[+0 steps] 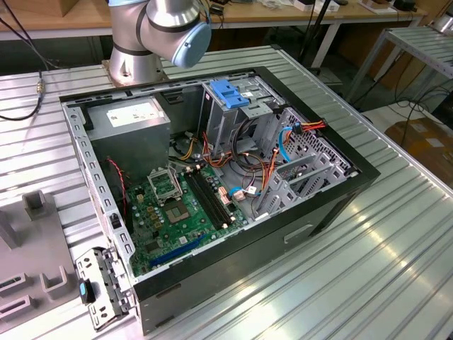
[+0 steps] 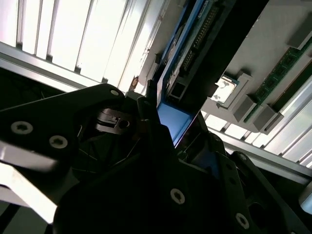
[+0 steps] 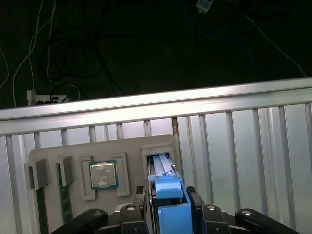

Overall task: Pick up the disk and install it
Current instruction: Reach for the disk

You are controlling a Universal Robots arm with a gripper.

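The disk stands on edge, clamped between the jaws.

Case open-topped; cables crowd drive cage; tray slot walls hem disk.

The disk is showing bright blue; the gripper is looking black; the tray is showing grey; the table is gleaming ribbed silver; the motherboard is showing green.

disk | blue rails | on edge | clamped btw end effector fingers
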